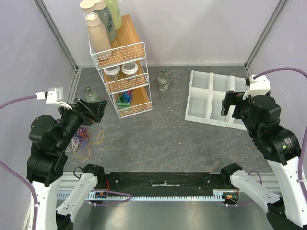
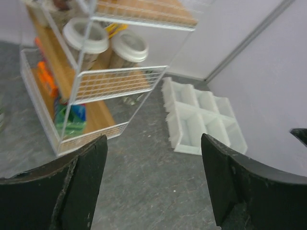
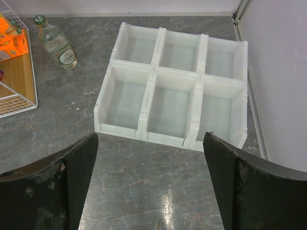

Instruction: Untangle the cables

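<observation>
The cables (image 1: 84,135) lie in a small tangle on the grey table at the left, with yellow, blue, purple and pink-red loops showing. My left arm hides part of them, and neither wrist view shows them. My left gripper (image 1: 101,111) hangs open above and just beyond the tangle, pointing toward the wire rack. In the left wrist view the left gripper (image 2: 153,179) holds nothing, with only bare table between its fingers. My right gripper (image 1: 229,103) hovers open over the white bin tray's near edge. In its own wrist view the right gripper (image 3: 151,177) is empty too.
A white wire rack (image 1: 122,62) with bottles and jars stands at the back left, and also shows as the rack (image 2: 96,81) close ahead of the left fingers. A small glass bottle (image 1: 164,80) stands right of it, another bottle (image 1: 89,93) left. The white bin tray (image 1: 211,98) (image 3: 175,91) sits at the right.
</observation>
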